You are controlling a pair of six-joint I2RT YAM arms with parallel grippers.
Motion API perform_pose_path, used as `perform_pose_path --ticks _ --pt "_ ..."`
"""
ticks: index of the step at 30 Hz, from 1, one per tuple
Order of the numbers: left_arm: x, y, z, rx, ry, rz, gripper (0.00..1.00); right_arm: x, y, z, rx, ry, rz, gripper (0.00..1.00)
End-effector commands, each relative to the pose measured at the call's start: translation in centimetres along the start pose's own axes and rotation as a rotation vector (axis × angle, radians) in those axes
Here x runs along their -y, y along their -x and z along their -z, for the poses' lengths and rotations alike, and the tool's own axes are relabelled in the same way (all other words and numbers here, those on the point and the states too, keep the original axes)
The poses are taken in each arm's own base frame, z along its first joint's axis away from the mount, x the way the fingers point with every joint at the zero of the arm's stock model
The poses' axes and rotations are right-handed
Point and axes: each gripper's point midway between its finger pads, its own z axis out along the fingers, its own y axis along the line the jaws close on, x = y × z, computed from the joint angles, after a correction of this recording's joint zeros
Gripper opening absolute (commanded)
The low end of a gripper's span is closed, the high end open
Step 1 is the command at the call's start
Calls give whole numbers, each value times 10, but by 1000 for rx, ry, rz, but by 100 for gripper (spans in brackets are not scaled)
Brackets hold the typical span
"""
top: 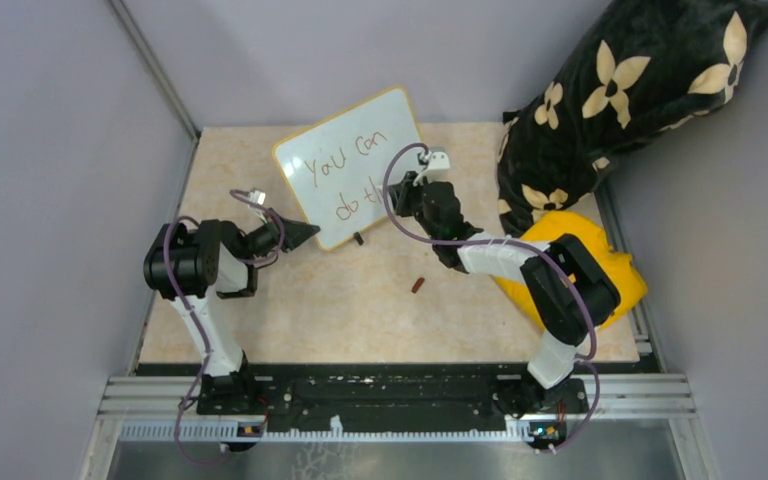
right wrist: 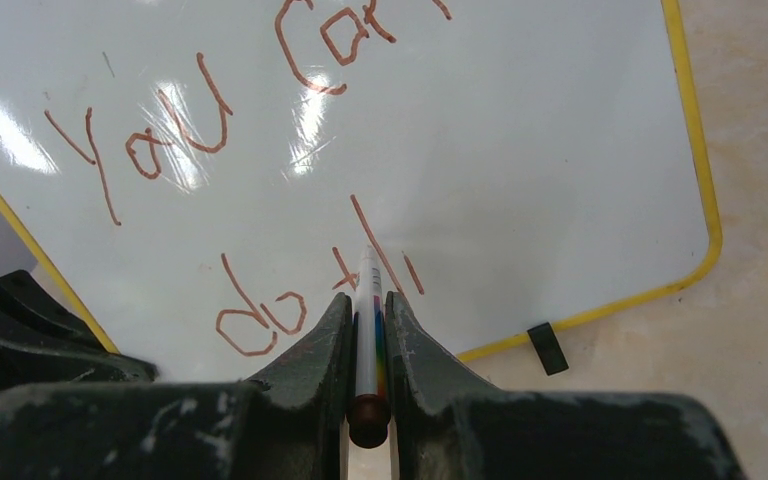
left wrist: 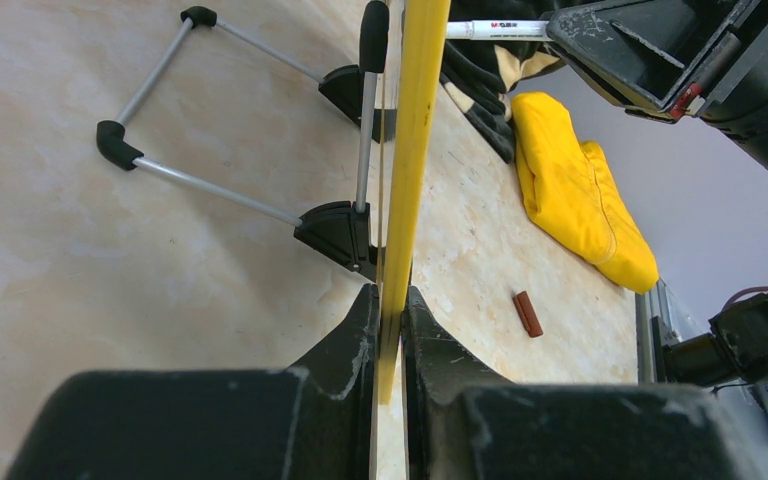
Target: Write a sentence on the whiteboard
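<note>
- Top external view: the whiteboard stands tilted on the desk, toward the far left; my left gripper meets its near lower corner, and my right gripper is at its right side
- Left wrist view: my left gripper is pressed together on the board's yellow edge, pinching it to steady it; the wire stand props the board from behind
- Right wrist view: my right gripper is pinching a marker, with its tip at the board's face among the newest strokes
- Done so far: the sentence reads "You can" on the top line; below it are "do" and a few strokes that look like a started "th"
- Left to do, as I judge it: finish the last word; there is bare white to the right of the tip, and the line runs about parallel to the lower frame
- A small brown piece lies on the desk near the board; it may be the marker's cap, but I cannot tell
</note>
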Motion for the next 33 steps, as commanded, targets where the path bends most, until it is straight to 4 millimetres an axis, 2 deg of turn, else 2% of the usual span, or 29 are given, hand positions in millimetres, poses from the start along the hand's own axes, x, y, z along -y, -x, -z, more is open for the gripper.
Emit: perform_pose_path --ticks 1,22,33 --pt "6 1 -3 -5 -34 -15 0 -16 21 -8 55 42 -13 0" --pt "6 1 -3 -5 -35 -16 0 -7 11 -13 34 3 -6 0" --pt "6 0 -3 -6 -35 -16 0 7 8 -14 24 -47 -2 0"
